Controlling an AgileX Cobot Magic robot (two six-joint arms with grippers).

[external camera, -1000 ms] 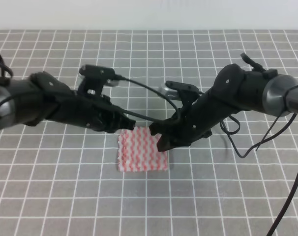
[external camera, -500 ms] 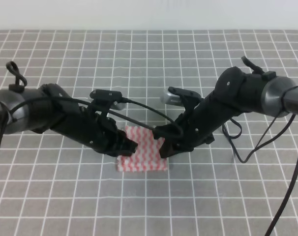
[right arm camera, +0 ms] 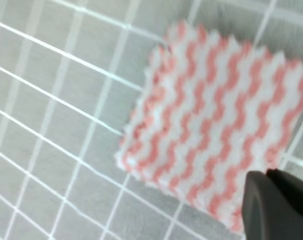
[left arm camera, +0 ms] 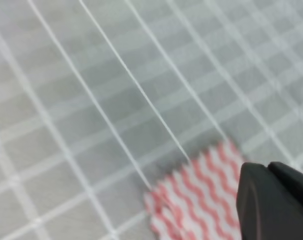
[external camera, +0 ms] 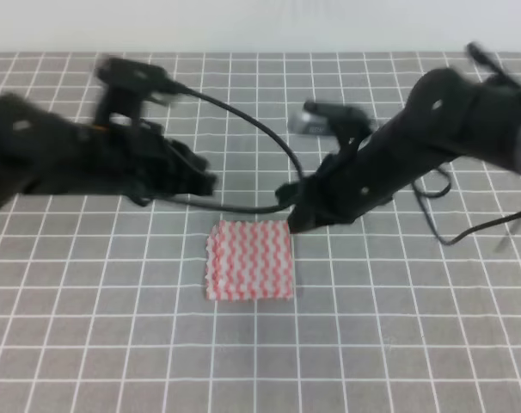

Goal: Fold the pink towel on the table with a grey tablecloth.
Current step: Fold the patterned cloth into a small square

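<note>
Exterior high view: pink towel (external camera: 249,260) flat on table with a grey tablecloth (external camera: 88,344). Thin, soft, light; pinch at towel corner. Left gripper (external camera: 200,179) behind-left of towel, right gripper (external camera: 297,215) at towel's rear-right corner; opening indeterminate, nothing seen held.

We see the towel (external camera: 249,260) lying flat on the surface (external camera: 398,327), near its middle. It forms a compact, roughly square patch with pink-and-white wavy zigzag stripes and jagged edges; its sides run nearly parallel to the grid lines. The surface is grey cloth printed with thin white grid lines. The wrist views show the towel's corners (left arm camera: 191,200) (right arm camera: 211,125) resting on it.
</note>
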